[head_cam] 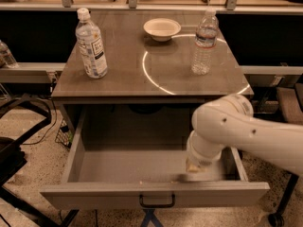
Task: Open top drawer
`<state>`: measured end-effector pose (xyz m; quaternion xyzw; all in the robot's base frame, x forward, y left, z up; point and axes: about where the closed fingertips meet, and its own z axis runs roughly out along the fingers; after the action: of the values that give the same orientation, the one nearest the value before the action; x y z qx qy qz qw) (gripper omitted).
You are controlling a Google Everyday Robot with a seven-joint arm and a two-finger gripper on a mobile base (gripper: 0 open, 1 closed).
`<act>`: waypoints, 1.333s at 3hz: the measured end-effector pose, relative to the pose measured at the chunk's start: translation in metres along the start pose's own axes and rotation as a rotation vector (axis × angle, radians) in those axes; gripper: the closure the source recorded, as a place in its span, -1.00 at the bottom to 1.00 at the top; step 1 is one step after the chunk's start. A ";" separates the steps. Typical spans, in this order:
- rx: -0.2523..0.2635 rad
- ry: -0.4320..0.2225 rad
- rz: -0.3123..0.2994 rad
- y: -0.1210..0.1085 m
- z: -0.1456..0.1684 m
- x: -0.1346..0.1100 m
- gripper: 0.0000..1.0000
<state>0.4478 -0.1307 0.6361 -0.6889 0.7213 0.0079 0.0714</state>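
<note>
The top drawer (109,167) stands pulled far out from under the grey tabletop (151,74). Its plain grey inside is bare but for something dark at the back, and its front panel carries a small dark bar handle (156,202) at the centre. My white arm (246,131) reaches in from the right. My gripper (191,170) points down inside the drawer, at the right side just behind the front panel. The wrist covers most of it. The lower drawers are hidden behind the open front.
On the tabletop stand a labelled water bottle (91,44) at the left, a second bottle (204,42) at the right, and a white bowl (162,29) at the back. Black chair parts (14,150) and cables sit on the floor at the left.
</note>
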 end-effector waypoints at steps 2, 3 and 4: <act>-0.017 0.004 0.027 0.074 -0.008 -0.001 0.66; -0.017 0.006 0.025 0.075 -0.008 -0.001 0.03; -0.017 0.007 0.024 0.075 -0.008 -0.001 -0.43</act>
<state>0.3723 -0.1268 0.6378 -0.6807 0.7298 0.0124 0.0629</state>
